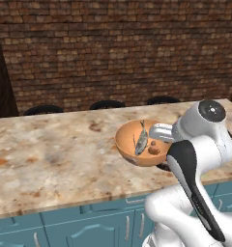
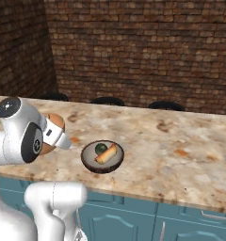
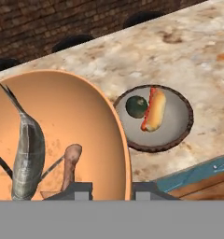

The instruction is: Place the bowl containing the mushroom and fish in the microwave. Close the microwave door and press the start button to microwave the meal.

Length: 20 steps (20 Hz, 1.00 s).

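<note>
The orange-tan bowl (image 1: 130, 144) hangs tilted above the front of the counter, its opening facing the left base camera. In it lie the slim grey fish (image 1: 141, 137) and the small brown mushroom (image 1: 154, 148). My gripper (image 1: 162, 133) is shut on the bowl's right rim. In the hand view the bowl (image 3: 81, 121) is at the left, holding the fish (image 3: 27, 158) and the mushroom (image 3: 71, 163), and its rim passes between my gripper's (image 3: 113, 190) fingertips. In the right base view my arm hides most of the bowl (image 2: 56, 121). The microwave and its door are out of view.
A smaller dark bowl (image 2: 102, 157) with a green item and a hot dog sits on the marble counter (image 2: 181, 155) near its front edge, just right of the held bowl, and shows in the hand view as well (image 3: 177, 128). Dark stool tops (image 1: 107, 104) stand behind the counter, below a brick wall.
</note>
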Tool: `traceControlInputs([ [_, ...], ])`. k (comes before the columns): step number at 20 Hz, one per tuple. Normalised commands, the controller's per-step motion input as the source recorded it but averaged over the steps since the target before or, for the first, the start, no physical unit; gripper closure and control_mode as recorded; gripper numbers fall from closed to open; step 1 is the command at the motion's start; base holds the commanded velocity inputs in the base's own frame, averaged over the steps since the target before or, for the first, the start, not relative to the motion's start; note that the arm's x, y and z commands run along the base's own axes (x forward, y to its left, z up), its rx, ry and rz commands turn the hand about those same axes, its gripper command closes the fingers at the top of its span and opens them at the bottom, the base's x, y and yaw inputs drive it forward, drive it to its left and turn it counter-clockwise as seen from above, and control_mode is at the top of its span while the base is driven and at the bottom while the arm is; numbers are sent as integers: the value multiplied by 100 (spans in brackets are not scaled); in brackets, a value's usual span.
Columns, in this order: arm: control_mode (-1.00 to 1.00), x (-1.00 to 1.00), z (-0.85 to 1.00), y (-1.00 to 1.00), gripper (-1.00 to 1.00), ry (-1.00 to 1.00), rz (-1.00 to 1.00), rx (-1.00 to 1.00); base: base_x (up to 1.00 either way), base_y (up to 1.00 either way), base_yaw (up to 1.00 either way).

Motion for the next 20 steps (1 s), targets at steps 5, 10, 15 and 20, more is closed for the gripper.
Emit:
traceControlInputs([
  [5, -100, -43, 0, -86, 100, -12, -16, 0, 0, 0, 0],
  [10, -100, -18, 0, -31, 100, -13, -8, 0, 0, 0, 0],
  [15, 100, 0, 0, -3, 100, -4, 0, 0, 0, 0, 0],
  [20, 100, 0, 0, 0, 100, 0, 0, 0, -21, 0, 0],
])
